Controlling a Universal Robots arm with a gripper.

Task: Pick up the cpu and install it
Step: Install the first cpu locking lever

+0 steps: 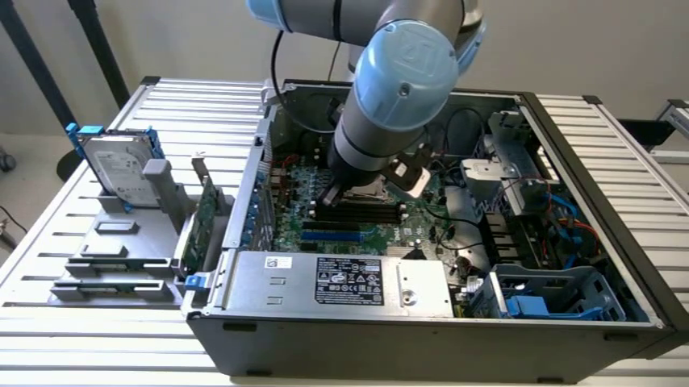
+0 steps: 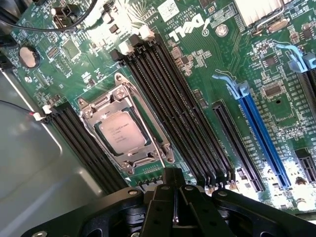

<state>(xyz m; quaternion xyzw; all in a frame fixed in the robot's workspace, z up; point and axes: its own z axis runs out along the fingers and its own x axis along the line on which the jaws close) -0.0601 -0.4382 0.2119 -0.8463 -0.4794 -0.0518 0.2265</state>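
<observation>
The cpu [image 2: 122, 135], a small square chip with a dull silver top, lies flat in its socket on the green motherboard [image 2: 197, 74]. The metal socket frame [image 2: 98, 103] surrounds it. My gripper [image 2: 174, 174] hovers just beside the socket's edge, near the end of the thin wire lever [image 2: 159, 150]. Its black fingers are shut together with nothing between them. In the exterior view the arm [image 1: 393, 89] reaches down into the open computer case, and the gripper [image 1: 347, 196] is low over the middle of the board.
Black memory slots [image 2: 173, 98] run along both sides of the socket, with blue and black expansion slots [image 2: 259, 133] beyond. Outside the case, at the exterior view's left, stand a silver hard drive in blue brackets [image 1: 113, 169] and a green expansion card [image 1: 205, 222]. The power supply [image 1: 334, 282] closes the case's near side.
</observation>
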